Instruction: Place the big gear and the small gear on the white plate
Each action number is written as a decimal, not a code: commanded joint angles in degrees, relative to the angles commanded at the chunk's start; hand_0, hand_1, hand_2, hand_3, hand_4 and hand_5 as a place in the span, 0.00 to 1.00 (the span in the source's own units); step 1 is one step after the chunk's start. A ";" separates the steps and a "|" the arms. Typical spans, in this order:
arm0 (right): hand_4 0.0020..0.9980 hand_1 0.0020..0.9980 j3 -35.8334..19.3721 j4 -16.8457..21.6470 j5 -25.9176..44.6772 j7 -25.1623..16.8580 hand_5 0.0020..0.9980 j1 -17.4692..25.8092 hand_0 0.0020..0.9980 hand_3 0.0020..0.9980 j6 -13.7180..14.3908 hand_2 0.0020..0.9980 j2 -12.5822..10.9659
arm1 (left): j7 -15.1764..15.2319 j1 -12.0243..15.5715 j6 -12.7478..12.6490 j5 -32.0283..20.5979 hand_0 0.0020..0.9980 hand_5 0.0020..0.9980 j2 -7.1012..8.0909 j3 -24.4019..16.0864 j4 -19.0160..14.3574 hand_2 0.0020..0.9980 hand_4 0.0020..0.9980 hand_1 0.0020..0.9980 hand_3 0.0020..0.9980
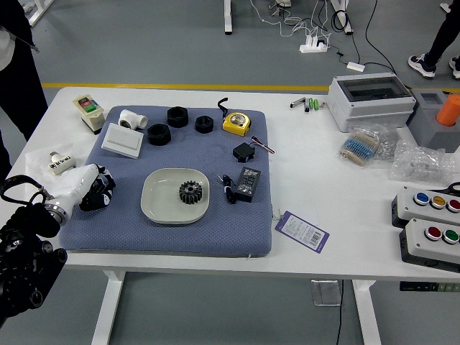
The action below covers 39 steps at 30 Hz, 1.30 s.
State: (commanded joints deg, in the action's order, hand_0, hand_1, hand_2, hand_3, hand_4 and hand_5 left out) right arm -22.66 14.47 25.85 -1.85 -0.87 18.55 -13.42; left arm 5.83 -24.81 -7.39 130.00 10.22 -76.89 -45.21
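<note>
- Table [316, 201] — a mat [172, 241] covers much of its left side.
- Left arm [29, 251]: comes in over the table's near left corner.
- Box [374, 108]: toward the table's far right corner.
- Plate [159, 198]: on the mat, nearer the near edge than the far one.
- Left hand [98, 192]: just inside the mat's left edge, apart from the plate — open, closed or gripping, I cannot tell.
- Tape measure [236, 123]: by the mat's far right corner.
- Gear [190, 192]: on the plate, toward its right edge; big or small, I cannot tell.
</note>
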 joint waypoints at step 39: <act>0.79 0.71 -0.19 -0.03 -0.32 -0.01 0.64 -0.43 0.69 0.57 0.01 0.75 -0.21 | -1.49 -2.29 8.52 -2.26 0.28 0.13 -0.64 12.90 -16.40 0.50 0.43 0.41 0.55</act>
State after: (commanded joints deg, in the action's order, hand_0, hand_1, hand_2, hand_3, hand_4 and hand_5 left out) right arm -22.85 14.44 25.52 -1.86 -1.30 18.55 -13.63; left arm 4.34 -27.09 1.12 127.74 9.58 -64.00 -61.61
